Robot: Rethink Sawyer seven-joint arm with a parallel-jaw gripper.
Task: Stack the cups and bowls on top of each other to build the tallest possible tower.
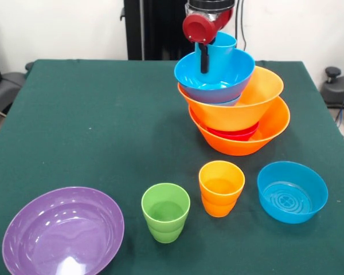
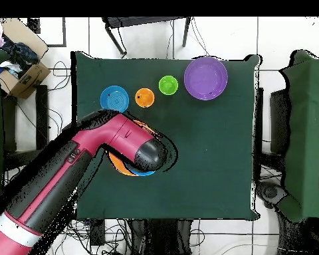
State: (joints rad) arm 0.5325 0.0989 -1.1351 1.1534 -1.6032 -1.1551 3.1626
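The tower [image 1: 235, 109] stands on the counter's [image 1: 92, 126] far right in the front view: two large orange bowls, a red bowl between them, a blue bowl [image 1: 215, 74], and a blue cup [image 1: 223, 43] on top. The end effector [image 1: 204, 57] hangs over that blue bowl, one dark finger reaching into it beside the cup; whether it grips cannot be told. The step looks like seating the cup. Next probably comes the orange cup [image 1: 221, 186], green cup [image 1: 165, 211], small blue bowl [image 1: 292, 191] or purple bowl [image 1: 63, 232], placed gently since the pile leans. The arm [image 2: 89, 166] descends steeply from above.
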